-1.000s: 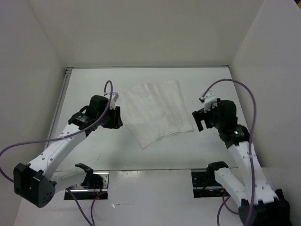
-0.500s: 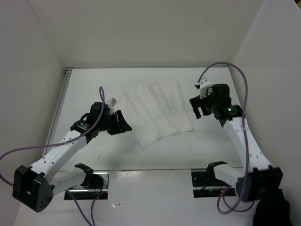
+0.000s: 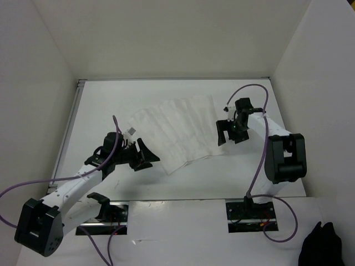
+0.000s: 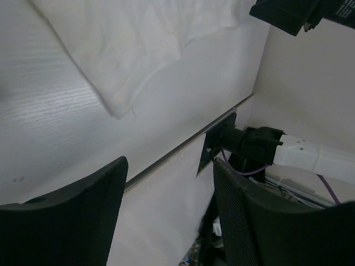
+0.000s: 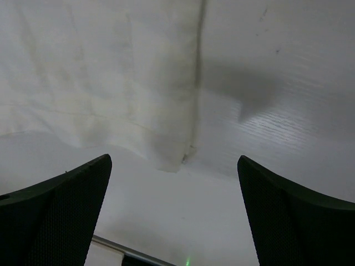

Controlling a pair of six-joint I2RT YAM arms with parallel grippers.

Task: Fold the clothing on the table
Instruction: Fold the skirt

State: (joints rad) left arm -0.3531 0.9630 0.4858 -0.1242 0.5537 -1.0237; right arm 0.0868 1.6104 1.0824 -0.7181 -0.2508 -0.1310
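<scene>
**Both grippers closing in on the near corners, nothing gripped yet**

Since a second ago both arms have dropped and swung inward. The left gripper (image 3: 148, 157) slid nearer and right, toward the near-left corner. The right gripper (image 3: 229, 136) came in from the right side to the near-right corner, with its arm folded back. Only the left jaws now stand wider.

- the clothing (image 3: 180, 130): lies flat mid-table, turned at an angle, with one corner pointing at the near edge. It is all on the table (image 3: 111, 105), nothing lifted.
- Left: fingers apart and empty. In the wrist view the near corner of the clothing (image 4: 127, 50) sits ahead of the left gripper (image 4: 169, 163), not yet between the fingers.
- Right: fingers spread wide and empty. The wrist view puts the corner tip of the clothing (image 5: 100, 72) almost centred under the right gripper (image 5: 173, 160).

Handling, my read:
- It's thin, light and limp, so it has no stiffness to push against. It will drape from wherever it's pinched.
- It will likely skid or bunch on the matte top if a finger pushes sideways into it.
- Take it at the two near corners, just in from the hem, with the fingers coming down onto the fabric.
- Lift both sides evenly, since uneven pulls will skew the fold.
- I can't tell whether the edge is one layer or doubled.
</scene>
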